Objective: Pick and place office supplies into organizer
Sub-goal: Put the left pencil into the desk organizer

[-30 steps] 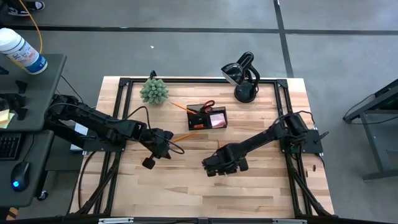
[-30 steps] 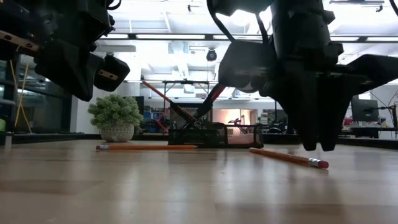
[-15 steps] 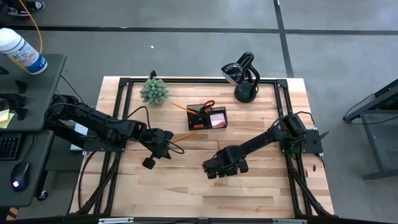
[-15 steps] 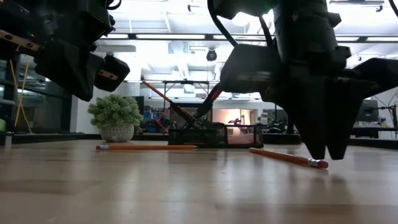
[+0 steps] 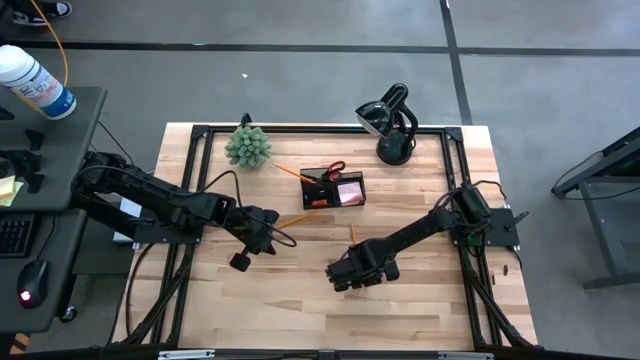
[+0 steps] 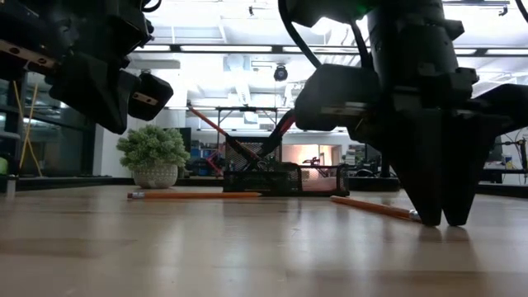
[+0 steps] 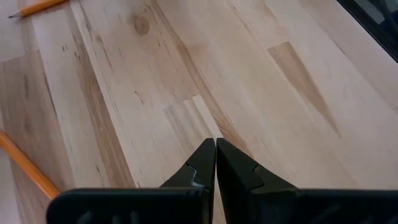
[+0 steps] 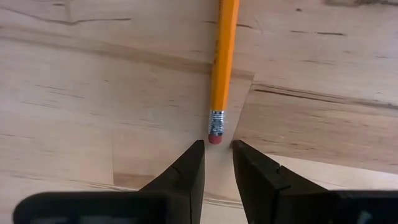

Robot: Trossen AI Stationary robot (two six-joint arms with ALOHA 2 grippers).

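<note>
A yellow-orange pencil (image 8: 222, 56) lies flat on the wooden table, its eraser end (image 8: 215, 135) toward the near edge. My right gripper (image 8: 217, 147) points down with its tips low at the tabletop (image 6: 445, 221). It is open, one finger on each side of the eraser end, with a small gap on both sides. A second pencil (image 5: 292, 218) lies near the black organizer (image 5: 333, 190), which holds red-handled scissors (image 5: 335, 168), a pink pad (image 5: 350, 192) and a leaning pencil (image 5: 286, 171). My left gripper (image 7: 215, 148) is shut, hanging over bare wood at the left (image 5: 240, 261).
A green spiky plant (image 5: 248, 146) stands at the far left and a black desk lamp (image 5: 390, 120) at the far right. A black frame (image 5: 320, 128) rims the table. Bare wood stretches across the near half (image 5: 300, 310).
My right gripper has sunk toward the table and shifted a little toward the near edge. Its fingertips, earlier above the wood beside the pencil, now stand at the pencil's eraser end. The pencil has not moved.
</note>
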